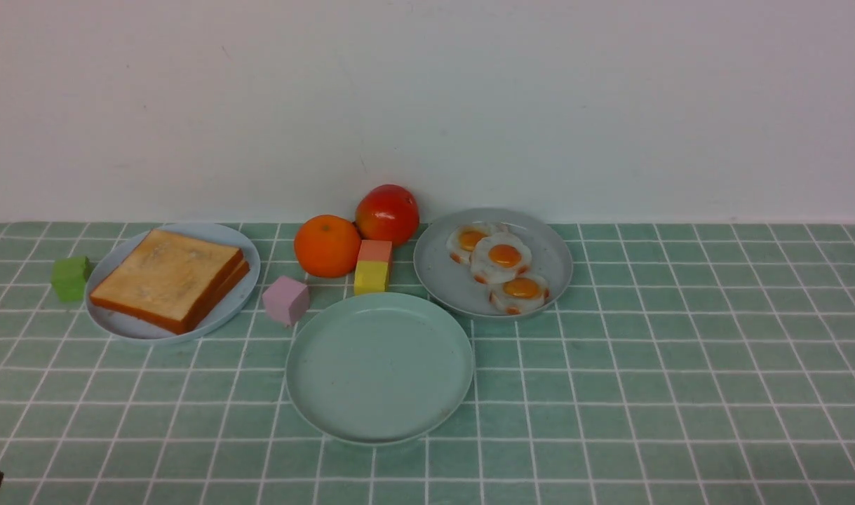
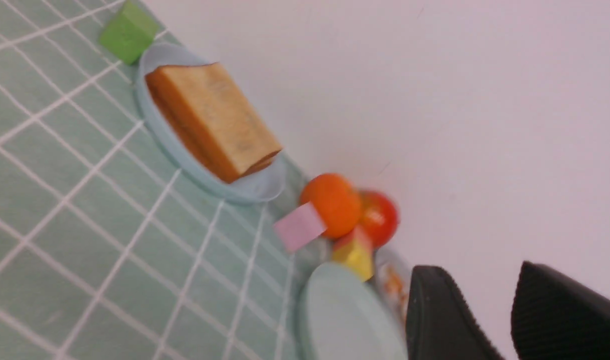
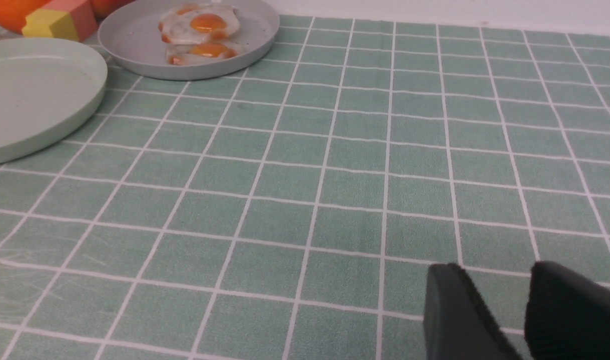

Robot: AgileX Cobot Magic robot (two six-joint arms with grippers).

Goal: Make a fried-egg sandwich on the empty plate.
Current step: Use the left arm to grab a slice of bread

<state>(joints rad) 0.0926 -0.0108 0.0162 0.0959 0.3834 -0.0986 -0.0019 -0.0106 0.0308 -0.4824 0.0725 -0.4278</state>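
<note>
Front view: on my green checked table [image 1: 680, 393], the round pale mint-green empty plate [image 1: 379, 367] sits centre. Square golden toast slices [image 1: 167, 278] lie to its left, nearer my left claw [image 2: 477, 274]; white toy fried eggs [image 1: 501, 256] lie right, nearer my right claw [image 3: 492, 271]. Both claws spread, holding nothing.

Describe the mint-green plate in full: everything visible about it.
The mint-green plate is round, pale and matte, plastic by its look, with a low raised rim and a few tiny dark specks. It lies flat and empty on the checked tablecloth, nearest the robot. The grey plate sits close behind it to the right; whether the rims touch cannot be told.
</note>
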